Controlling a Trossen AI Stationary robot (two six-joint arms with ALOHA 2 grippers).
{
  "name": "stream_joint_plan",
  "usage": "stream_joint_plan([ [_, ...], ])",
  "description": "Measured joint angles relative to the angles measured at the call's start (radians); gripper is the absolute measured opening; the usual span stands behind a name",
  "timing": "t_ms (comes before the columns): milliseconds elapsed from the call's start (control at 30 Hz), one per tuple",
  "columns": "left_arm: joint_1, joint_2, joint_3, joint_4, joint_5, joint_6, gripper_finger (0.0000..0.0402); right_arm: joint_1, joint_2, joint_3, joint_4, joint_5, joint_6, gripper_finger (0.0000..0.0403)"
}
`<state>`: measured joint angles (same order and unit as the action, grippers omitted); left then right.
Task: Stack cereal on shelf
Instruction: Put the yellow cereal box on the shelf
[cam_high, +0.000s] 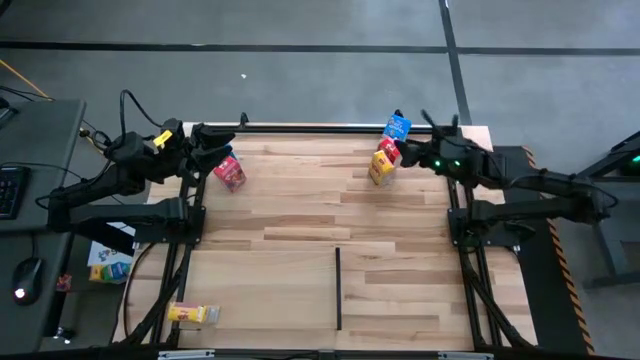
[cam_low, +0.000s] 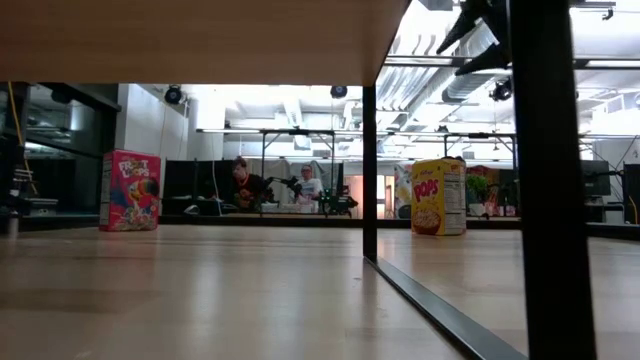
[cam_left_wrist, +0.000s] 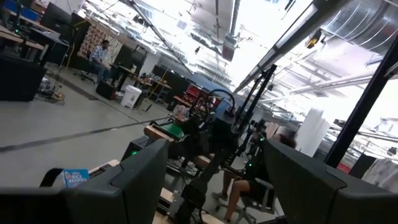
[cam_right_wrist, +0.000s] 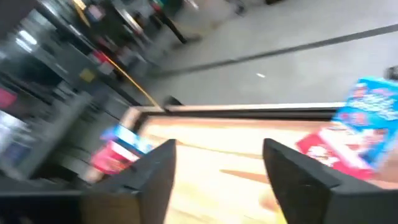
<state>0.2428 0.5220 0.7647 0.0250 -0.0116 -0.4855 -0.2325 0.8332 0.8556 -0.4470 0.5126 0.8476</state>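
Note:
My left gripper (cam_high: 212, 152) (cam_left_wrist: 214, 193) is open near the table's far left corner, beside a red carton (cam_high: 230, 172) (cam_low: 130, 190) that stands upright. My right gripper (cam_high: 408, 155) (cam_right_wrist: 217, 180) is open near the far right corner. It points at a cluster of a blue carton (cam_high: 397, 127) (cam_right_wrist: 373, 118), a red carton (cam_high: 388, 150) (cam_right_wrist: 329, 149) and a yellow carton (cam_high: 380, 168) (cam_low: 438, 197). Another yellow carton (cam_high: 193, 313) lies at the near left corner. The left wrist view shows a blue carton (cam_left_wrist: 78, 177) past one finger. Neither gripper holds anything.
A thin black upright (cam_high: 338, 290) (cam_low: 369, 170) stands on the table's near middle, with a wooden board (cam_low: 200, 40) overhead in the low view. Black frame legs (cam_high: 185, 240) flank both sides. A blue packet (cam_high: 105, 262) lies off the table's left. People sit in the room behind (cam_low: 240, 185).

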Motion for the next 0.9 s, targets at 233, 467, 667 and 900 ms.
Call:
stream_joint_plan([
  [233,0.0,0.0,0.0,-0.001,0.0,-0.022,0.0256,-0.029,0.126,0.166,-0.216,-0.079,-0.044,0.0291],
  [467,0.0,0.0,0.0,-0.001,0.0,-0.035,0.0256,-0.031,0.178,0.192,-0.268,-0.105,-0.036,0.0293],
  [667,0.0,0.0,0.0,0.001,0.0,-0.037,0.0256,-0.031,0.215,0.192,-0.283,-0.153,0.051,0.0293],
  [900,0.0,0.0,0.0,0.002,0.0,-0.037,0.0256,-0.045,0.327,0.193,-0.379,-0.156,0.157,0.0293],
])
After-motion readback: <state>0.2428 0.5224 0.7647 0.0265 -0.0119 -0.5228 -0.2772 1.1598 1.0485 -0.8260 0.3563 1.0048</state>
